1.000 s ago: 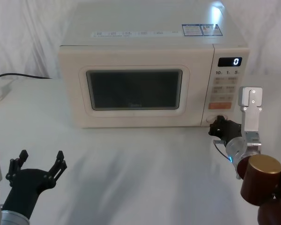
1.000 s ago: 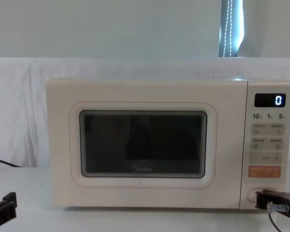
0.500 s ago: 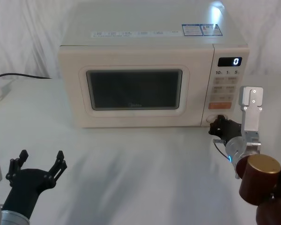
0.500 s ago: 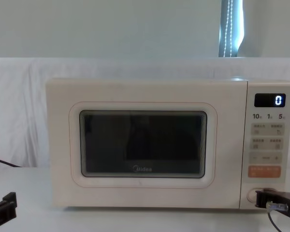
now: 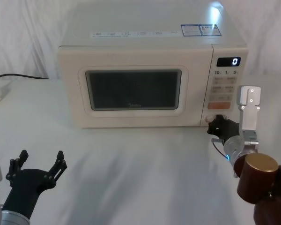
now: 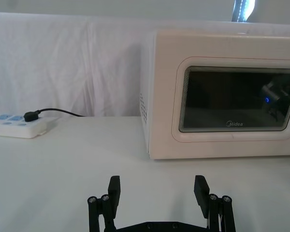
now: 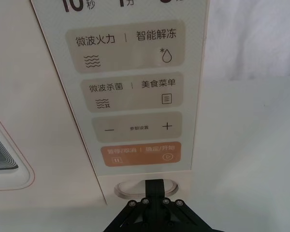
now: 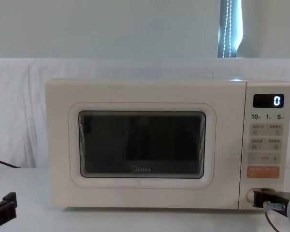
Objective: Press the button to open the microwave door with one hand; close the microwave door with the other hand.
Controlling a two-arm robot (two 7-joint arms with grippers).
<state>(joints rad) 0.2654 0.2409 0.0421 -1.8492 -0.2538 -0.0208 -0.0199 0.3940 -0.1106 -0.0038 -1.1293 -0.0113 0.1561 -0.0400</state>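
One button (image 7: pixel 146 187), at six o'clock on the microwave (image 5: pixel 150 79) panel, meets the right gripper (image 7: pixel 154 186), fingers pinched together. Door (image 5: pixel 133 91) sits flush. Left gripper (image 5: pixel 40 164) hovers spread wide at seven o'clock over the tabletop (image 5: pixel 131 164).

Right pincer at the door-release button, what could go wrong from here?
1. The right pincer touches the button at its middle, with the orange key right above; drifting up could press that instead.
2. The microwave door is shut; the microwave might slide back under the push rather than release.
3. The left pincer, open, sits low before the door; a released door might swing toward it.
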